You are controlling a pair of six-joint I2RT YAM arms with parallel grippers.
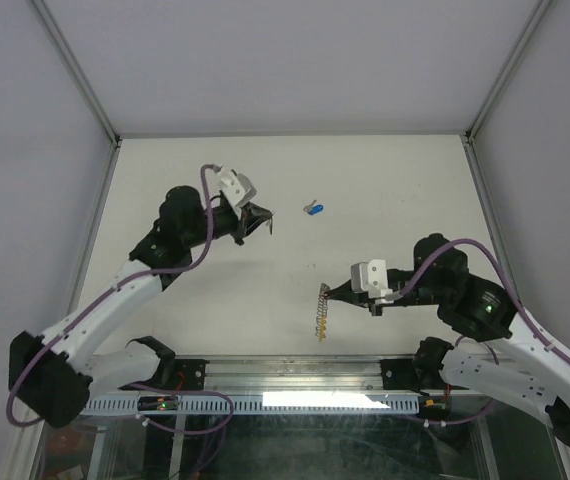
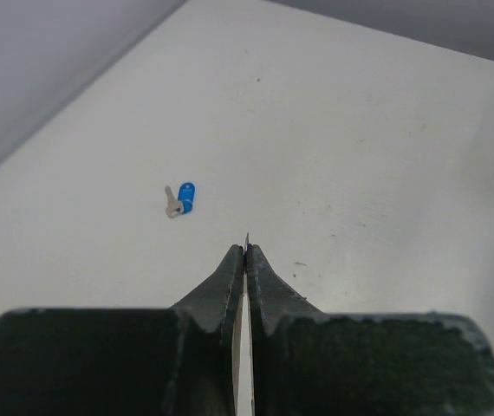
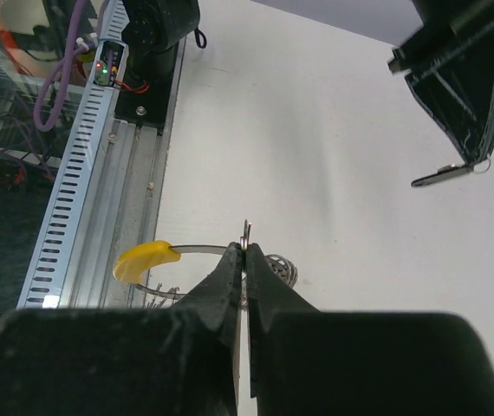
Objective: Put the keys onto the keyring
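The silver key point(image 3: 442, 176) is pinched in the tip of the closed left gripper point(image 2: 247, 250), raised off the tabletop point(image 1: 395, 180) at about 10 o'clock from its centre, and is not yet threaded. The blue-tagged key point(image 1: 315, 208), a small silver key with a bright plastic tag beside it, lies untouched near 1 o'clock. The keyring point(image 1: 321, 312), a ribbed silver loop with a yellow segment, is clamped in the closed right gripper point(image 3: 247, 251) near 5 o'clock, so both threadings appear to remain.

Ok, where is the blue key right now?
In the top view the blue key lies on the table, to the right of the left claw and beyond the keyring.
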